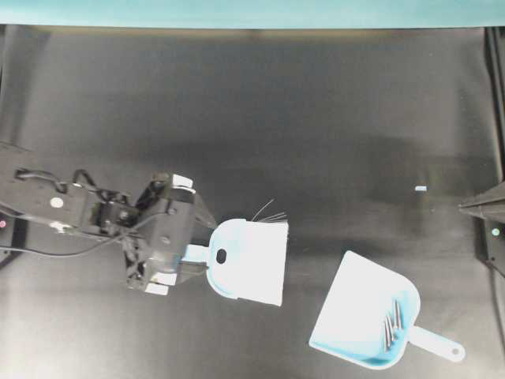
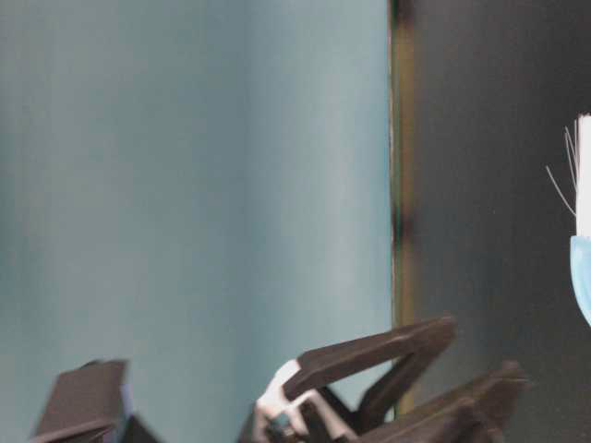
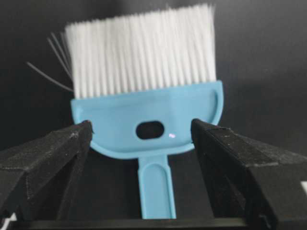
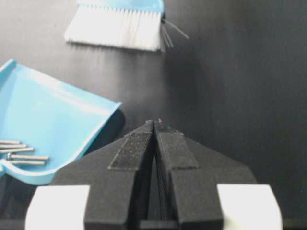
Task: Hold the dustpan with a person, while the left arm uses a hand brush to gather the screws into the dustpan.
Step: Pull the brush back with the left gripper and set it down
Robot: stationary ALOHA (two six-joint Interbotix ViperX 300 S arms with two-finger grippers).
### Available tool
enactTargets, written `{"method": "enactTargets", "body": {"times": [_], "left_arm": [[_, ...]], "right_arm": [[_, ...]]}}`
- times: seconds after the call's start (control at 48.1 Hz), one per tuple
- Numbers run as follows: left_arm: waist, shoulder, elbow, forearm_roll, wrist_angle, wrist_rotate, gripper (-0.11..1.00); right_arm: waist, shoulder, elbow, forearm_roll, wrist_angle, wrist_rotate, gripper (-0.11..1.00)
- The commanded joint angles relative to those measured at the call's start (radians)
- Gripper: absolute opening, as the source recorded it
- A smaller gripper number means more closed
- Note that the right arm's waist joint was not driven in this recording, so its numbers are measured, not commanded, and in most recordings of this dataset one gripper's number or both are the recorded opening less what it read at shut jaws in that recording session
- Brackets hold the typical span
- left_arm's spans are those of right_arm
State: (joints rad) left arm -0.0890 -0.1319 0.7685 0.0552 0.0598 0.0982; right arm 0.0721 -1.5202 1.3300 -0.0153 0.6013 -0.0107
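Both fingers of the left gripper (image 3: 144, 143) stand wide apart, one on each side of the hand brush (image 3: 146, 100), and neither one touches it, so the brush is released. It lies flat on the black table (image 1: 316, 118), with its slim handle pointing back between the fingers and its white bristles pointing away from the left arm (image 1: 95, 217). Some stray pale hairs stick out at one corner of the bristles. The right gripper (image 4: 154, 125) is clenched, its 2 fingers pressed together with nothing between them, and it sits at the right edge of the table, apart from the other things. The dustpan (image 1: 355, 304) rests on the table to the right of the brush, not touching it. The screws (image 1: 391, 324), about 5, lie together inside the pan near its handle.
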Motion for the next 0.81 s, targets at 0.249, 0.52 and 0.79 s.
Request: {"method": "enactTargets", "body": {"times": [0.249,0.52,0.79], "left_arm": [[0.066,-0.31,0.15,0.002,-0.071,-0.002,0.8],[0.089,-0.554,0.31,0.002,-0.135,-0.003,0.8],[0.087,-0.792,0.43,0.002,-0.095,-0.008,0.8]], "right_arm": [[0.0,0.006,-0.015,-0.003,-0.006,-0.003,-0.01],[0.0,0.006,-0.015,-0.003,-0.005,-0.003,-0.01],[0.0,0.005,-0.014,-0.003,-0.005,-0.003,-0.01]]}}
